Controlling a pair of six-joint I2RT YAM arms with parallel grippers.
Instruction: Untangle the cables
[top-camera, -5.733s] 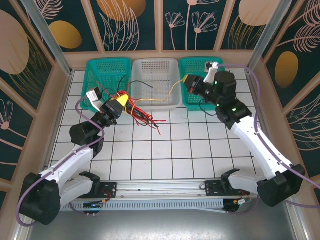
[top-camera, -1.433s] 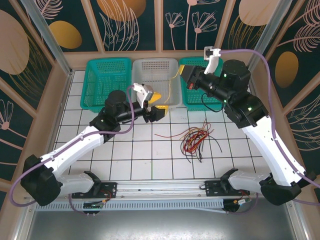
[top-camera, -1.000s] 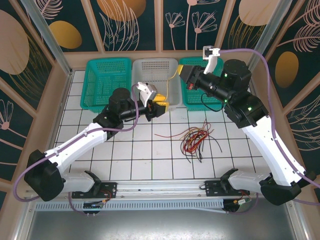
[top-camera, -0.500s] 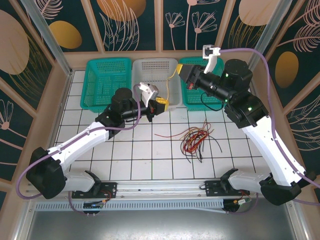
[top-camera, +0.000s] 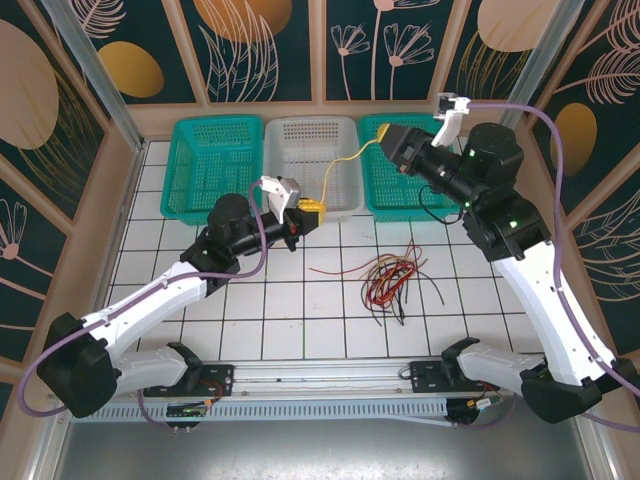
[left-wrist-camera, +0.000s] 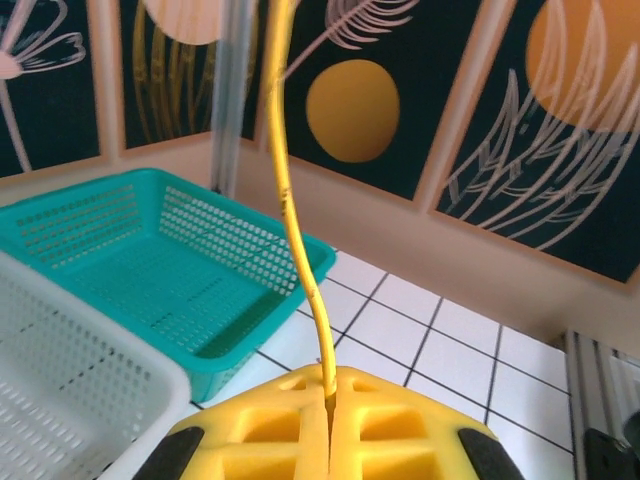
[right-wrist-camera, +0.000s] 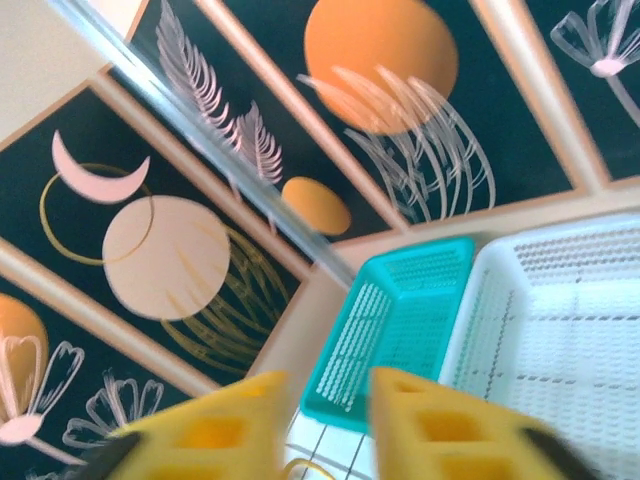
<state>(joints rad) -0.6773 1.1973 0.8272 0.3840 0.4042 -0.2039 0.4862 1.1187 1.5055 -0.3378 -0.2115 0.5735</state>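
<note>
Your left hand, in front of the white basket, grips the yellow cable; your right hand, right of that basket, stands released.

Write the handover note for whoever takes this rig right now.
Left gripper: shut on the yellow cable, held up in front of the white basket.
Right gripper: open, nothing between its fingers, raised over the right teal basket.
Tangle of mostly red and black cables: on the tiles, apart from both grippers.
Done: yellow cable is clear of the tangle.
Left: set it down, separate the rest.
</note>
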